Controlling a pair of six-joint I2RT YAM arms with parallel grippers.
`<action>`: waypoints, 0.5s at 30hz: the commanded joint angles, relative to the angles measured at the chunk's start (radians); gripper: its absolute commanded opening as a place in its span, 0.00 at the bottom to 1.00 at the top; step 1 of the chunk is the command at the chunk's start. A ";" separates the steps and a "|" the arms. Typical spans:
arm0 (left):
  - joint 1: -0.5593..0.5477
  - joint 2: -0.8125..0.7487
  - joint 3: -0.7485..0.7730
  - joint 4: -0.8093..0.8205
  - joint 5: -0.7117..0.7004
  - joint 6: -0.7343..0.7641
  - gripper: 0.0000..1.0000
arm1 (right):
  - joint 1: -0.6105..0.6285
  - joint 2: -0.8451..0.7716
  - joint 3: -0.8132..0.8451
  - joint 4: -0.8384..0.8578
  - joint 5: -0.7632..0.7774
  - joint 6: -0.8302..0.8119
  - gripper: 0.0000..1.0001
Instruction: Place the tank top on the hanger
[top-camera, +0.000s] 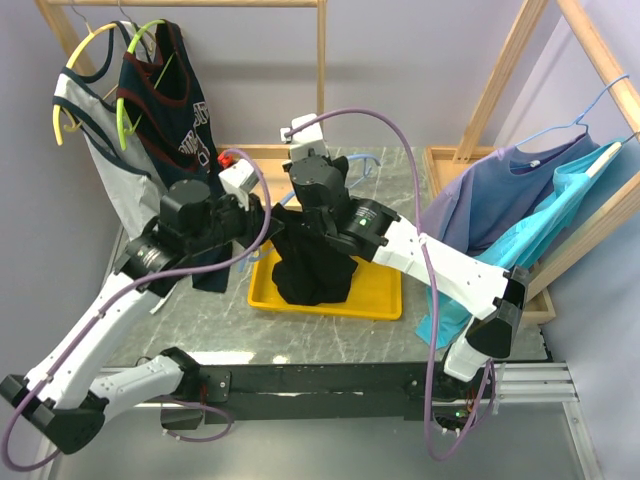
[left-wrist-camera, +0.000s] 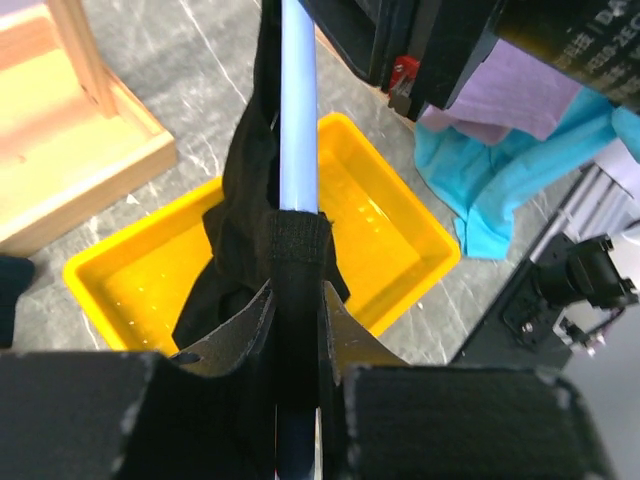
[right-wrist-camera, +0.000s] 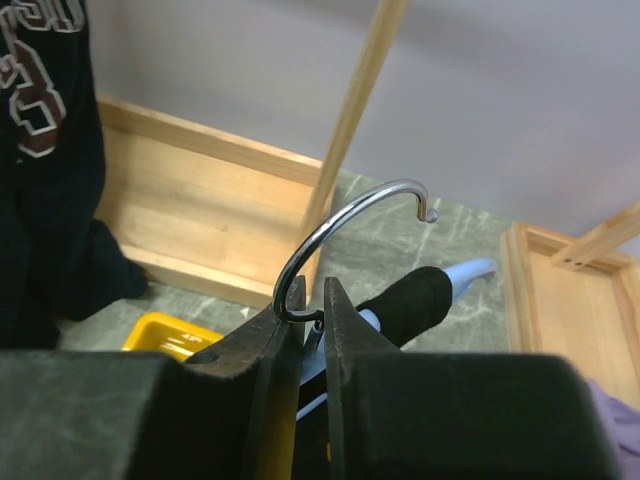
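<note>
Centrally, over the yellow tray (left-wrist-camera: 390, 230), the two arms hold the work up between them. The right gripper (right-wrist-camera: 308, 300) is pressed together on the neck of the hanger (left-wrist-camera: 298, 100), just under its metal hook (right-wrist-camera: 390, 185). This grip likely keeps the frame off the table so that cloth can hang free below. The left gripper (left-wrist-camera: 297, 300) is clamped on one blue arm of the hanger with a strap (left-wrist-camera: 300, 240) of the tank top (top-camera: 315, 265) wrapped round it, apparently to seat that strap on the shoulder. The body of the tank top droops from the hanger above the tray, bunched rather than spread; whether its hem touches the tray cannot be told. In the right wrist view dark cloth covers the other arm, leaving only the blue tip bare beyond it. This suggests the second strap is on, though the view cannot confirm it. From above, the hanger is partly hidden behind the grippers and cloth, and the neckline cannot be made out.
</note>
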 joint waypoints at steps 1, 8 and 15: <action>0.001 -0.089 -0.056 0.160 -0.106 -0.039 0.01 | 0.007 -0.034 0.066 -0.013 -0.058 0.073 0.32; 0.000 -0.150 -0.134 0.230 -0.132 -0.060 0.01 | 0.007 -0.152 0.002 -0.043 -0.207 0.188 0.78; 0.000 -0.221 -0.155 0.253 -0.259 -0.122 0.01 | 0.008 -0.325 -0.087 -0.040 -0.277 0.277 0.98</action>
